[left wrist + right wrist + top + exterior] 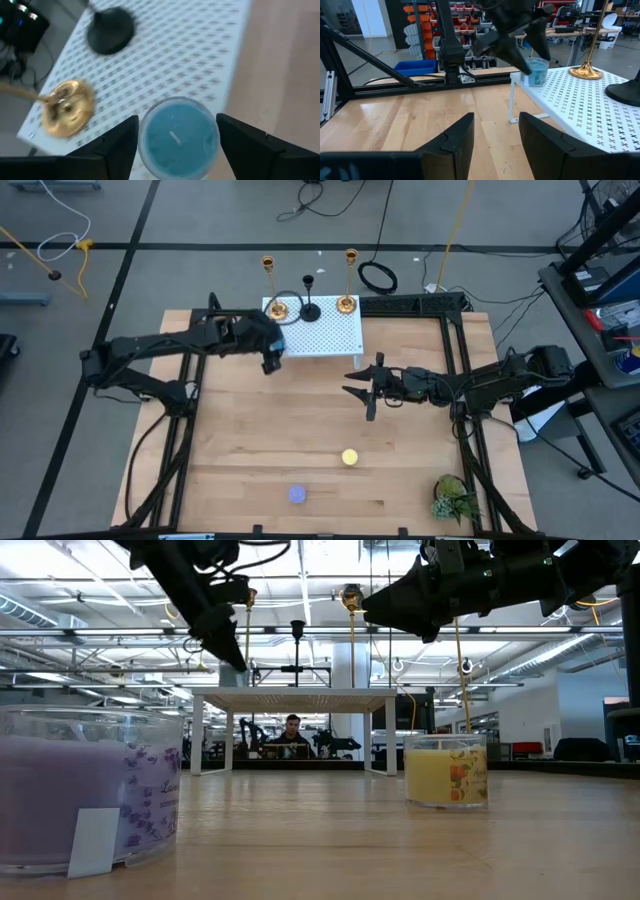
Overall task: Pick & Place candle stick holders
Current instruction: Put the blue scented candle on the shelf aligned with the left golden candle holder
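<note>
From above, a wooden table (250,440) carries a white perforated stand (325,335) at its far edge. On the stand are two gold candlesticks (277,307) with a black candlestick (310,308) between them. The left gripper (272,352) sits over the stand's near-left corner. The right gripper (368,390) hovers in front of the stand, jaws apart and empty. A yellow cup (349,457), a purple cup (297,495) and a plant (453,498) lie near the front edge.

At table height, the purple and yellow cups stand well apart.

The left wrist shows a blue cup (178,137) held between its fingers (118,145), above the stand.

The right wrist shows the blue cup at the stand's corner
</note>
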